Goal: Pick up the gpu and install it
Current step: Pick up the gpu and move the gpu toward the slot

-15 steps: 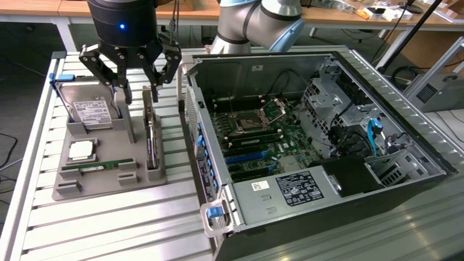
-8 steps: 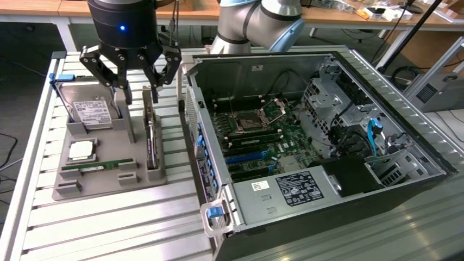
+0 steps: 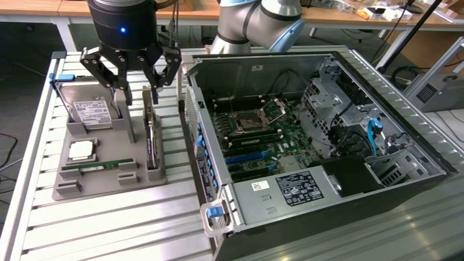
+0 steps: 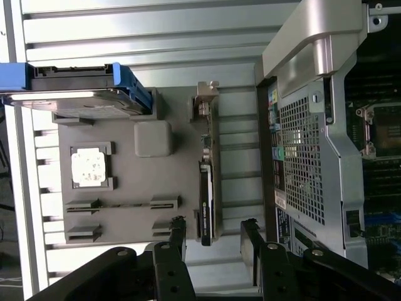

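Hovering tool: the gripper [image 3: 138, 91] hangs in the upper left of the exterior view, above the upper end of the tray; its two black fingers are spread wide and hold nothing
Card: the graphics card [image 3: 149, 133] stands on its long edge in a slot along the tray's side nearest the computer case, left of centre in the exterior view; it is a dark board
Tool against card: in the wrist view the gripper [image 4: 213, 224] has one fingertip on each side of the graphics card [image 4: 207, 188], with a gap on both sides; the card's silvery bracket is at the end away from the fingers
Tray: a grey tray [image 3: 101, 185] lies on the slatted table [image 3: 108, 228], in the left half of the exterior view
Other parts: a hard drive [image 3: 91, 111] in a blue frame stands at the tray's upper left corner; a square chip [image 3: 81, 149] lies flat just below it; a green memory stick [image 3: 98, 165] lies lower still
Computer case: the open computer case [image 3: 290, 60] takes up the right half of the exterior view, just beside the tray, with the motherboard [image 3: 264, 133] showing inside
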